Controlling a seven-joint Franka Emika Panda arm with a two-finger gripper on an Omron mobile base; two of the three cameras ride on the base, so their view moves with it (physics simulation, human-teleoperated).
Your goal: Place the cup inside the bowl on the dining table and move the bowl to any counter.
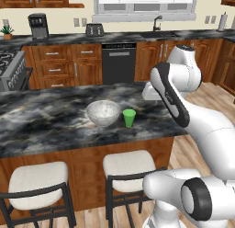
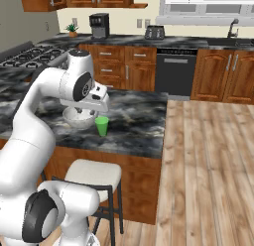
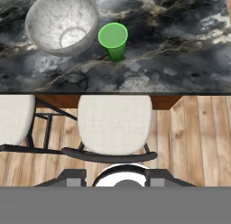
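Note:
The green cup point(image 1: 129, 117) point(image 2: 102, 126) point(image 3: 113, 40) stands upright on the dining table point(image 1: 46, 116) point(image 2: 134, 116) point(image 3: 180, 47), just right of the pale speckled bowl point(image 1: 103, 113) point(image 2: 78, 119) point(image 3: 62, 22). The two are close but apart, and the bowl is empty. My gripper point(image 3: 116, 178) point(image 2: 89, 111) hangs high above the table's near edge, short of the cup, pointing down. Its fingers stand apart and open with nothing between them. In the left base view my own arm hides most of the hand.
Two white-cushioned stools point(image 1: 39, 179) point(image 1: 128, 162) point(image 3: 115, 121) stand at the table's near side. The counter point(image 1: 69, 38) point(image 2: 188, 40) runs along the back wall with a tap point(image 1: 157, 22), toaster, coffee maker and dishwasher point(image 1: 118, 61). A stove point(image 1: 11, 68) is at left. Wood floor lies to the right.

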